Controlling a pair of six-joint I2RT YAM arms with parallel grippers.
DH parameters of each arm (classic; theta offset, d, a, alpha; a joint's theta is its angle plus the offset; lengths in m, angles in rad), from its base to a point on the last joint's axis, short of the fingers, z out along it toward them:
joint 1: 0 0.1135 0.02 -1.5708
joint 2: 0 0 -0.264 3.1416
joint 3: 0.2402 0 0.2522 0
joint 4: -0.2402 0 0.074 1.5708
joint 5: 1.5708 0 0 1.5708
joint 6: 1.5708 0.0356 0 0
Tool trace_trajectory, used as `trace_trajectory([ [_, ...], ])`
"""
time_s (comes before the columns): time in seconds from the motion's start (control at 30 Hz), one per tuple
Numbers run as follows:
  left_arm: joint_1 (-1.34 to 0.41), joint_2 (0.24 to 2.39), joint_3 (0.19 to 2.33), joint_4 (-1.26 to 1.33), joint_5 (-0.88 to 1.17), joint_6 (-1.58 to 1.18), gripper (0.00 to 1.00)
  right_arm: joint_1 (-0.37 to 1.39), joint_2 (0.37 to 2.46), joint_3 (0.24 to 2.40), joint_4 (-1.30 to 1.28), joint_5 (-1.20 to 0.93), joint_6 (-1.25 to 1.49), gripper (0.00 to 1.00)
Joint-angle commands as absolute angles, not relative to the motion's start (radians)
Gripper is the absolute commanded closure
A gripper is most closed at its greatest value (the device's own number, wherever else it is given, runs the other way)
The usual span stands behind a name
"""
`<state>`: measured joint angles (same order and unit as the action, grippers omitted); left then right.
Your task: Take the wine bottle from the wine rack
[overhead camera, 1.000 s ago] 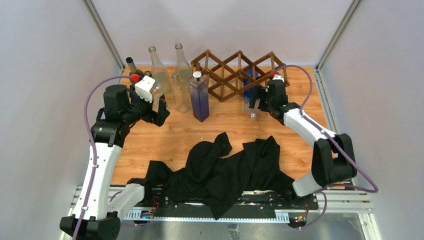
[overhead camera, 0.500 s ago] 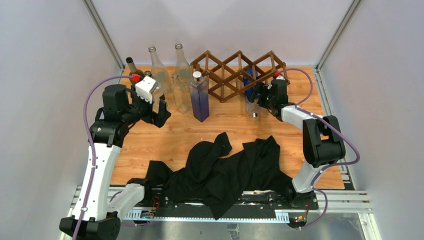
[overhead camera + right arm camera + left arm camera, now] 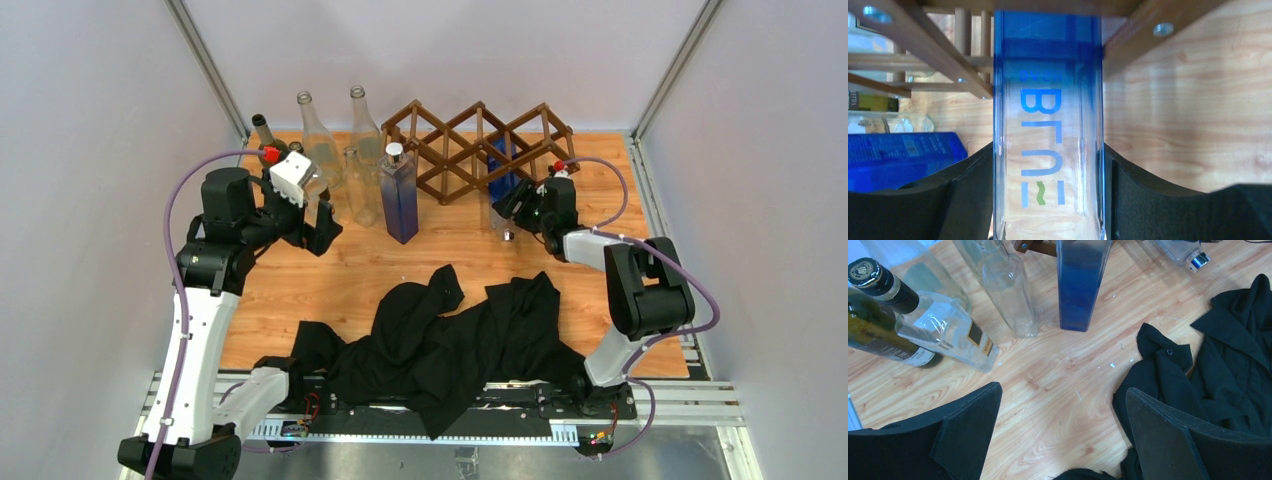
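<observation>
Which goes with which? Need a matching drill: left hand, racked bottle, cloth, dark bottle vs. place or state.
Column 1
1. left hand
2. racked bottle
3. cloth
4. dark bottle

Column 2
A. stands at the table's far-left corner
B. open, holding nothing
C. gripped between the right hand's fingers, far end in the rack
D. crumpled along the near edge

Pairs: 1-B, 2-C, 3-D, 4-A
</observation>
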<state>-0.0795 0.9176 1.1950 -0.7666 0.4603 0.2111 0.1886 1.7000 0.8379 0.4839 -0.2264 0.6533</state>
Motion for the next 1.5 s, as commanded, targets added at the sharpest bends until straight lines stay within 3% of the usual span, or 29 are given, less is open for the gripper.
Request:
trace_trajectory([
  [0.0,-0.073,0.902,1.229,-0.787,0.496,0.23,0.0,0.179,1.591,0.767,0.522,-0.234,0.68,0.66],
  [0.1,-0.072,0.901,1.233,-0.788,0.509,0.244,0.0,0.18,1.5,0.718,0.508,-0.215,0.681,0.99],
  [0.13,-0.072,0.903,1.235,-0.788,0.515,0.246,0.0,0.18,1.473,0.71,0.502,-0.209,0.683,1.0],
  [0.4,-0.072,0.897,1.213,-0.796,0.593,0.3,0.0,0.18,1.195,0.549,0.414,-0.221,0.727,1.0],
  [0.87,-0.075,0.915,1.201,-0.795,0.69,0.431,0.0,0.181,0.575,0.454,-0.102,-0.199,0.81,1.0],
  [1.13,-0.15,0.918,1.19,-0.795,0.683,0.516,0.0,0.181,0.499,0.54,-0.296,-0.267,0.811,1.0],
  [1.47,-0.409,0.975,1.192,-0.795,0.556,0.663,0.0,0.188,0.607,0.735,-0.36,-0.469,0.803,1.0],
])
